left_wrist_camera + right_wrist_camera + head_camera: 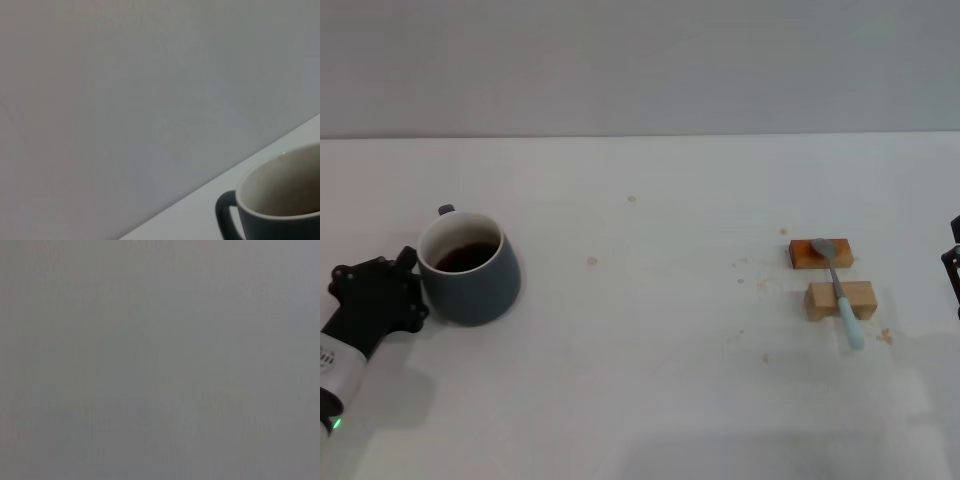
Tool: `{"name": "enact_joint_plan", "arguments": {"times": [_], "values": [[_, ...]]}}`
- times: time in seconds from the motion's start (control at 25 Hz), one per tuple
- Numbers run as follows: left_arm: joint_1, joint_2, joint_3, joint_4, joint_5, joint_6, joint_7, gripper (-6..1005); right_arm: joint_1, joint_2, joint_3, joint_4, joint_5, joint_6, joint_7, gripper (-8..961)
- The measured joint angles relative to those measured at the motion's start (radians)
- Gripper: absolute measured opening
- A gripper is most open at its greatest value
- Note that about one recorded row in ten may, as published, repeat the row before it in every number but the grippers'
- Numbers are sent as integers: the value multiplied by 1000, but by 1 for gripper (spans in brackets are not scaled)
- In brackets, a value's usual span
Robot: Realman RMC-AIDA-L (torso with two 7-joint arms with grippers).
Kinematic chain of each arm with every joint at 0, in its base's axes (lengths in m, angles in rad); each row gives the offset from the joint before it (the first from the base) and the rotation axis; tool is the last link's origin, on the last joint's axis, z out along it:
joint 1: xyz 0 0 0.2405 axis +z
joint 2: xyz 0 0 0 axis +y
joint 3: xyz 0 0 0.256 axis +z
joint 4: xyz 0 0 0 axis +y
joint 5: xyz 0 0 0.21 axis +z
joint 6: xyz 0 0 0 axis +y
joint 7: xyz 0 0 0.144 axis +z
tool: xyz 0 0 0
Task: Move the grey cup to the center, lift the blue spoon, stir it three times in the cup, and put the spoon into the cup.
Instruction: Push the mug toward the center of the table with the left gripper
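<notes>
Presently the cup (470, 268) stands upright at the counter's (640, 380) left side, the left gripper (408, 275) pressed against its near-left wall; its opening cannot be told. Well apart to the right, the spoon (840, 290) lies across two blocks (838, 298). The right gripper (954, 270) is barely visible at the right edge.

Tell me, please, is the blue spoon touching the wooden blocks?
Touching: in the head view the blue spoon lies across both wooden blocks, bowl on the farther one, handle crossing the nearer.
</notes>
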Motion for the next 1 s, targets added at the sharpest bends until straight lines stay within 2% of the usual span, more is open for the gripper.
{"name": "enact_joint_plan", "arguments": {"times": [0.56,1.0], "values": [[2,-4,103,-80,4,5,0,-2,3,0,0,0,0,-2,0,750],[-6,-4,61,-84,-2,3,0,-2,1,0,0,0,0,-2,0,751]]}}
